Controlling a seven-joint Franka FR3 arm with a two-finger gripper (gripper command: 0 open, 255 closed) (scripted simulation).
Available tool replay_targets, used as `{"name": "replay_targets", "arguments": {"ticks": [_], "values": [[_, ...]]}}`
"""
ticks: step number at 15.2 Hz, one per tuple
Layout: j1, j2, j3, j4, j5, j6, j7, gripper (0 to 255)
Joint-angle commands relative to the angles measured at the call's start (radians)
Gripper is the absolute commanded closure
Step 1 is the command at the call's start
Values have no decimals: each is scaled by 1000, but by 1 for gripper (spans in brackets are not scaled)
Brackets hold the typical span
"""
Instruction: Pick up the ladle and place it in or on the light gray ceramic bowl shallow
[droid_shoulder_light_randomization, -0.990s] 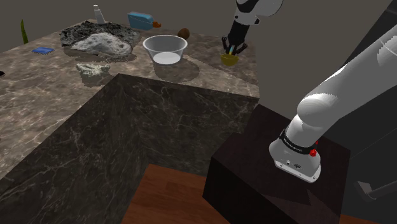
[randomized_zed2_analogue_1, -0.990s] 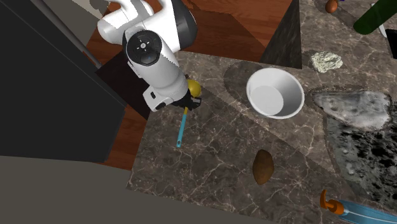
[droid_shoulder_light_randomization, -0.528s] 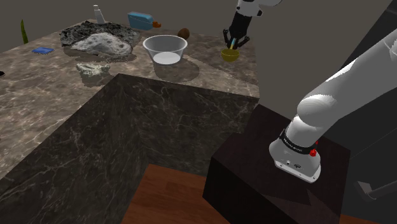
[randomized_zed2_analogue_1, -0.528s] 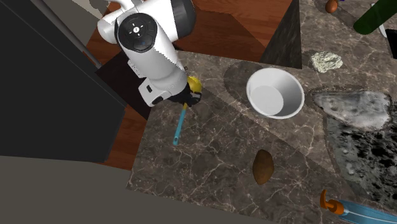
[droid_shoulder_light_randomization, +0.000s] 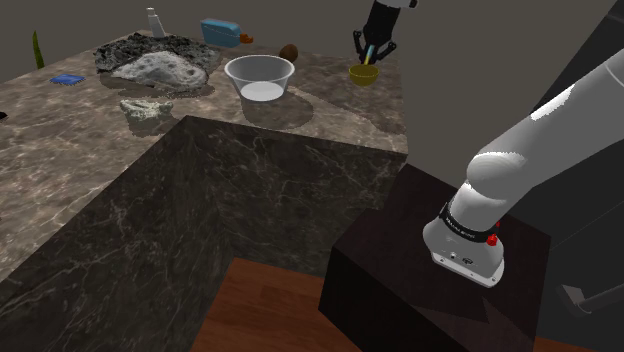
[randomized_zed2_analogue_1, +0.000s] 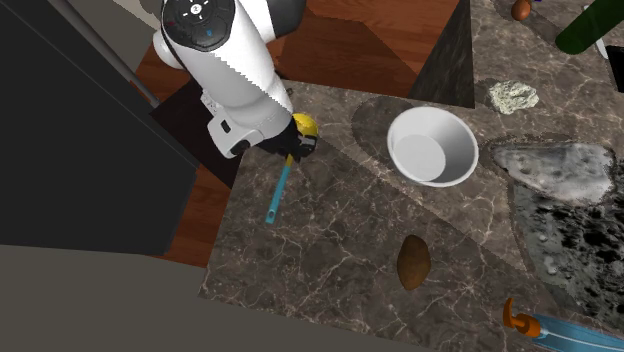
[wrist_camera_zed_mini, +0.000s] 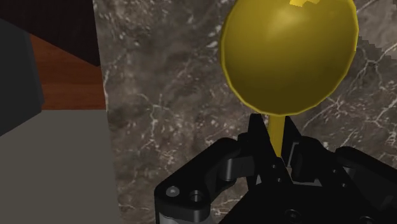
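Pincer (wrist_camera_zed_mini: 274, 129) clamped on yellow ladle (wrist_camera_zed_mini: 289, 57) neck, white bowl (randomized_zed2_analogue_1: 432, 152) nearby, empty

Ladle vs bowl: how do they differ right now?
The ladle has a yellow cup; the bowl is plain white. The ladle is clasped between the fingers; the bowl stands free on the counter. The ladle's cup is smaller than the bowl. Both are over the same marble counter.
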Motion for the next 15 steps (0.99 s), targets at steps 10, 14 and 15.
{"name": "replay_targets", "arguments": {"ticks": [10, 14, 15], "values": [[0, -8, 0, 142, -8, -149, 25, 255], [0, -5, 0, 186, -9, -189, 31, 255], [9, 10, 15, 199, -5, -184, 52, 255]]}}
